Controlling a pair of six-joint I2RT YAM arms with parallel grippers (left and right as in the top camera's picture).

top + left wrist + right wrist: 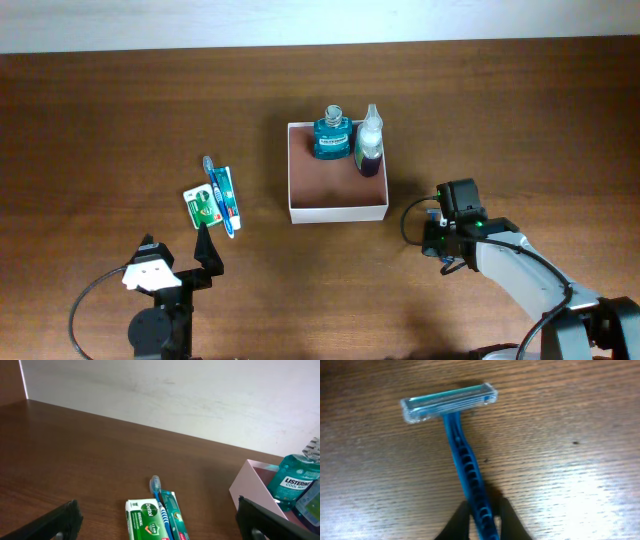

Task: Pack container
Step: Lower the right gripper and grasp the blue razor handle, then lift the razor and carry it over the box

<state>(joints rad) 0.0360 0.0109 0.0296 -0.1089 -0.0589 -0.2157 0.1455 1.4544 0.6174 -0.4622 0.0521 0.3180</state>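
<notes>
A dark brown wood-grain surface (120, 120) is spreading out ahead of the left hand (177, 248) and away to both its sides. Far ahead of that hand a plain off-white wall (175, 395) is rising, meeting the surface's far edge. Under the right hand (484, 517) the grain is running crosswise, and soft light is glinting pale off the wood just beside it.

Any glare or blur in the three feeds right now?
Overhead: even light, sharp, only a mild sheen on the dark wooden table. Left wrist: sharp, the label on the teal mouthwash bottle reads clearly. Right wrist: bright glare on the wood at right, and the blue plastic disposable razor looks slightly soft.
</notes>
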